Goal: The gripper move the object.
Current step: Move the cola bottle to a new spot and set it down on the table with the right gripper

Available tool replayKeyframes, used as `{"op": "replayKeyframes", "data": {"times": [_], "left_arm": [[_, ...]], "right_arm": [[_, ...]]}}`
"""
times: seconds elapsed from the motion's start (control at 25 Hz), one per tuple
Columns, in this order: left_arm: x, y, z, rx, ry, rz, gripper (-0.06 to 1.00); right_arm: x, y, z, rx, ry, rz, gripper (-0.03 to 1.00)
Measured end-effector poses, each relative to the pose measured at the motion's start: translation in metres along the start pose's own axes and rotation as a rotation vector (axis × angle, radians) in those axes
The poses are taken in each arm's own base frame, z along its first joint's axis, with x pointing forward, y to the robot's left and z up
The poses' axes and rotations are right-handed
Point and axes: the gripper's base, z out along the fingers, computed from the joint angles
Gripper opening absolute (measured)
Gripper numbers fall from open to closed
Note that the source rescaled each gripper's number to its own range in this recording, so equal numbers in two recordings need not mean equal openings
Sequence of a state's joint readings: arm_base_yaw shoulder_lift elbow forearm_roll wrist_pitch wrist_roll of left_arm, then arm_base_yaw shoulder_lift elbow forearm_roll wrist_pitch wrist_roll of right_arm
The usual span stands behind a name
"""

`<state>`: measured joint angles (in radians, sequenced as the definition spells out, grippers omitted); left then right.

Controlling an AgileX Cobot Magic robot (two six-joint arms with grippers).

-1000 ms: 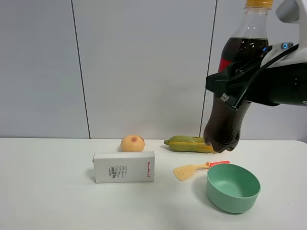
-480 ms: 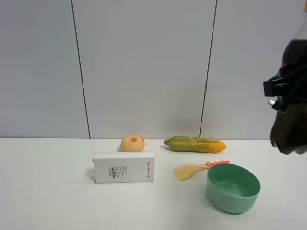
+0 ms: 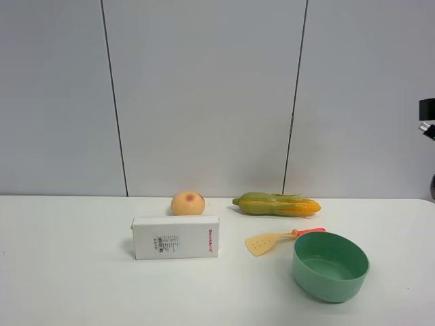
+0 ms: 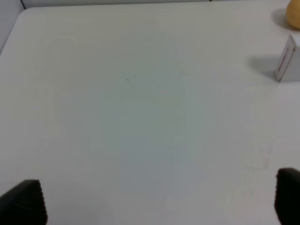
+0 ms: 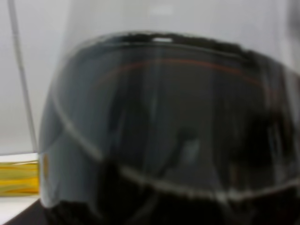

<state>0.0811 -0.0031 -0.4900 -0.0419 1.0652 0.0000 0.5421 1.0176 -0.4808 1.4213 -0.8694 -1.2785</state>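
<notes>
The cola bottle (image 5: 159,126) fills the right wrist view, with dark liquid behind clear plastic, close against the camera. In the exterior high view only a dark sliver of the bottle (image 3: 432,187) shows at the right edge, above the table. A small black part of my right gripper (image 3: 427,109) shows at that edge; its fingers are hidden. The cap and label are out of view. My left gripper (image 4: 154,206) is open and empty over bare white table, with one black fingertip (image 4: 23,202) in each lower corner of its view.
On the white table (image 3: 68,272) lie a white rectangular box (image 3: 176,237), a peach (image 3: 187,203), a corn cob in its husk (image 3: 276,204), a yellow spatula with a red handle (image 3: 275,240) and a green bowl (image 3: 330,265). The box (image 4: 289,61) also shows in the left wrist view.
My right gripper has carried the bottle to the right, from in front of the corn cob to almost out of the exterior high view. Nothing on the table has moved.
</notes>
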Motion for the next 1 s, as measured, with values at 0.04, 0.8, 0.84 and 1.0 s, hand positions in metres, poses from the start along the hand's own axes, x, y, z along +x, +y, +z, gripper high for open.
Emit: {"op": "replayKeyframes", "data": {"times": [0.04,0.8,0.84,1.0], "left_arm": [[0.000,0.000,0.000,0.000,0.000,0.000,1.00],[0.000,0.000,0.000,0.000,0.000,0.000,1.00],[0.000,0.000,0.000,0.000,0.000,0.000,1.00],[0.000,0.000,0.000,0.000,0.000,0.000,1.00]], "right_arm": [[0.000,-0.003,0.002,0.019,0.003,0.004,0.60],[0.060,-0.004,0.038,-0.039,0.027,-0.096,0.60],[0.064,0.000,0.041,-0.053,0.035,-0.099,0.60],[0.076,0.009,0.052,-0.064,0.035,-0.081,0.60]]}}
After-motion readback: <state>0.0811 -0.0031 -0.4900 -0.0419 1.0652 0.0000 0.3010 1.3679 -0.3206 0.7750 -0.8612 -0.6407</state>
